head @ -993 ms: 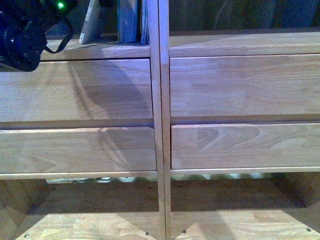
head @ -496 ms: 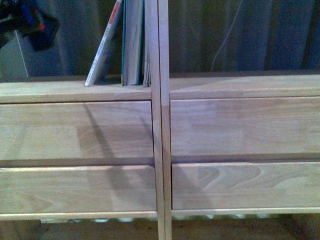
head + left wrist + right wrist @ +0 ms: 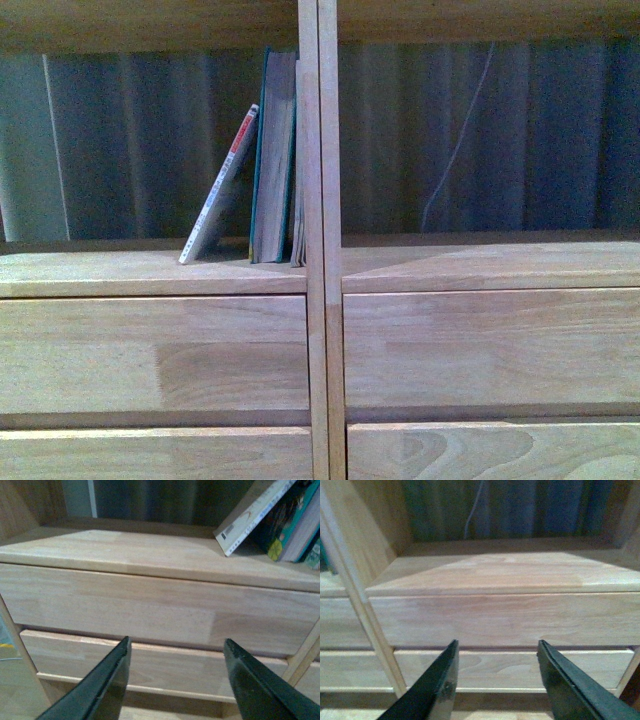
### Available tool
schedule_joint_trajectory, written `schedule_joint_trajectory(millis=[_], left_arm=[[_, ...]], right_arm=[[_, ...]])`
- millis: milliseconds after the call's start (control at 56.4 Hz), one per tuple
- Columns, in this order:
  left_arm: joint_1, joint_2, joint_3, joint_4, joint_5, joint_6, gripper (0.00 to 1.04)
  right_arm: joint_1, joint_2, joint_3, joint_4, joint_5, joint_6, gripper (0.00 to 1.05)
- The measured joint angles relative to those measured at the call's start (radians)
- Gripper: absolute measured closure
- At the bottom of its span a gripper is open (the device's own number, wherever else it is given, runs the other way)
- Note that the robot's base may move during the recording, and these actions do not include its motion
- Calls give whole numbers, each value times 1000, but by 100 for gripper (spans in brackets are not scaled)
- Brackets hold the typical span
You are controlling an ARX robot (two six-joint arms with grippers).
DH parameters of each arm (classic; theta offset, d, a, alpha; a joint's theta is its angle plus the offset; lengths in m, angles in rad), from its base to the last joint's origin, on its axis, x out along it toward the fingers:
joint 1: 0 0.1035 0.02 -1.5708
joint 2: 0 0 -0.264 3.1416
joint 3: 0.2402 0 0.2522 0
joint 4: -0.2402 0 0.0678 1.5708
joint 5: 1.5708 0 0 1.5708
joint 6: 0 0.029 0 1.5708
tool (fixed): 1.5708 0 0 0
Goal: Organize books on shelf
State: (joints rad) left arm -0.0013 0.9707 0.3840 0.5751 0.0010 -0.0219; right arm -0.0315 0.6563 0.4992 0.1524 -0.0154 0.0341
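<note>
Pale-wood shelf [image 3: 150, 272]: white paperback [image 3: 220, 187] leans on teal book [image 3: 274, 160], apparently awaiting straightening; left gripper [image 3: 175, 680] and right gripper [image 3: 495, 677] hover spread, empty.

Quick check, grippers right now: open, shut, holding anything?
Left gripper: open, empty, facing the drawer fronts below the books.
Right gripper: open, empty, facing the shelf.

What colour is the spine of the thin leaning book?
Red and white, on the thin leaning book; clearest in the front view.
</note>
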Motion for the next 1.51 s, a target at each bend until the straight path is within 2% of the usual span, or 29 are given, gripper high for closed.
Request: schedule_joint_trajectory(millis=[18,230,284,674,1046,1135,1401,1472,1507], left_arm=[[0,-3,-4,1,0,0,61],[1,-109,-130,24,-2,7,99],[1,-133,-156,23,-1,9,102],[1,-332,-285,-39,-1,11,102],[1,-508,-340,-159,-1,11,102],[1,-529,-373,-138,-1,11,102],[1,-642,-373,-246,-2,11,102],[1,-669,-373,-271,-2,12,102],[1,-680,-373,-283,-2,12,102]], right_arm=[[6,-5,-10,4,1,-2,60],[27,-102,-168,68,12,-21,95],[28,-122,-200,77,12,-25,103],[28,-268,-367,97,12,-28,102],[28,-377,-433,59,12,-28,102],[28,-403,-445,46,12,-28,102],[28,-469,-484,27,11,-29,102],[28,-512,-483,-19,12,-29,102],[28,-571,-483,-100,13,-29,102]])
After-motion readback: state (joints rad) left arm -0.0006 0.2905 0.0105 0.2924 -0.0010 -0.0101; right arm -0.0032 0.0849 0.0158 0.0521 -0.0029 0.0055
